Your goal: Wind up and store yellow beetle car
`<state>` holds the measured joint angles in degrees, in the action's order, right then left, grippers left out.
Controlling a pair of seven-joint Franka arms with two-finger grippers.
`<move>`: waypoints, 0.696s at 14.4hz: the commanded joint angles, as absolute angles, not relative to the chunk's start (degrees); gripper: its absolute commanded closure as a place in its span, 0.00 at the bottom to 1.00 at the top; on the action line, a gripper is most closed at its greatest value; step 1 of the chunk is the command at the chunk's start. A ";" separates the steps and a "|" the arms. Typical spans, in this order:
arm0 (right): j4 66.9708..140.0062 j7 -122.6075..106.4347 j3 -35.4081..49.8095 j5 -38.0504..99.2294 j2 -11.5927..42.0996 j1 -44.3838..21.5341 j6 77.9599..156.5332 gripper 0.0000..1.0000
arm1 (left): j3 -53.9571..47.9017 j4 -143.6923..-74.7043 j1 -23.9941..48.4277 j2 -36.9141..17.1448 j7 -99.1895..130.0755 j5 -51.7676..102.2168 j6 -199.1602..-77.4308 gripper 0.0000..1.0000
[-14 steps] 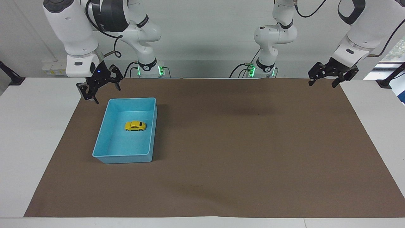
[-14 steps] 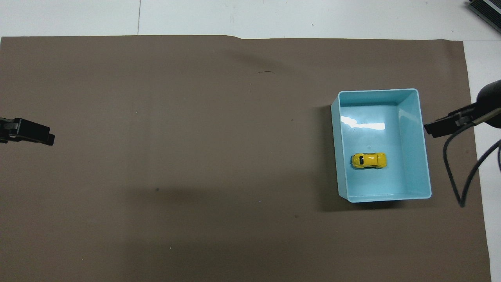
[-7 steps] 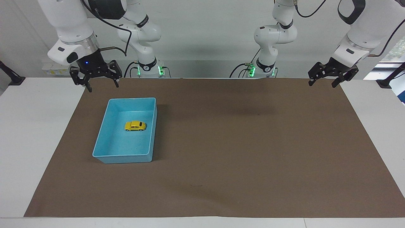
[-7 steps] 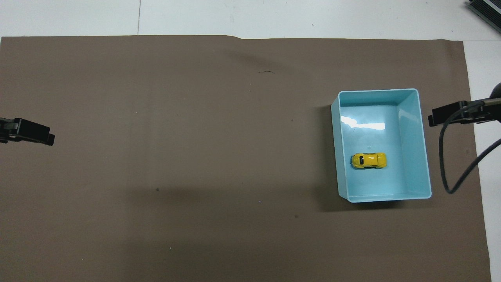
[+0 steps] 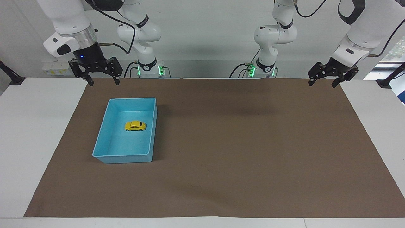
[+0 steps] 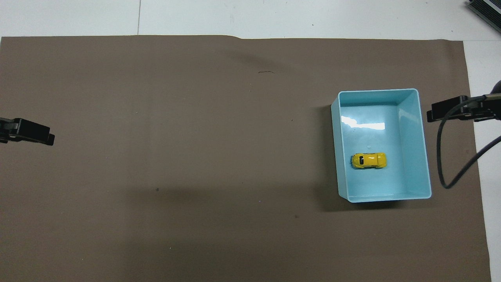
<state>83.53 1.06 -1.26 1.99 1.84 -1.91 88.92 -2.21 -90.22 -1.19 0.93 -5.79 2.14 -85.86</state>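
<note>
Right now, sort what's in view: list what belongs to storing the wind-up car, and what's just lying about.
Belongs to the job:
yellow beetle car, inside the bin
light blue bin
right gripper, jaws open
left gripper, waiting

Just there:
brown mat

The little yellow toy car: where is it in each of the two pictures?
Facing view: the yellow car sits inside the blue bin, in the picture's left half.
Overhead view: the same car sits in that bin, in the picture's right half.
Shared landmark: the blue bin on the brown mat.
</note>
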 commanded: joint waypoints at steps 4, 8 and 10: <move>83.32 2.64 -0.97 3.43 1.50 -1.49 89.47 0.00 | -2.64 -89.65 -2.11 1.23 -5.71 2.99 -84.73 0.00; 83.58 2.55 -0.97 3.34 1.41 -1.49 89.38 0.00 | -2.64 -89.65 -2.11 1.23 -5.71 2.99 -84.73 0.00; 83.58 2.55 -0.97 3.34 1.23 -1.49 89.30 0.00 | -2.64 -89.65 -2.11 1.23 -5.71 2.99 -84.73 0.00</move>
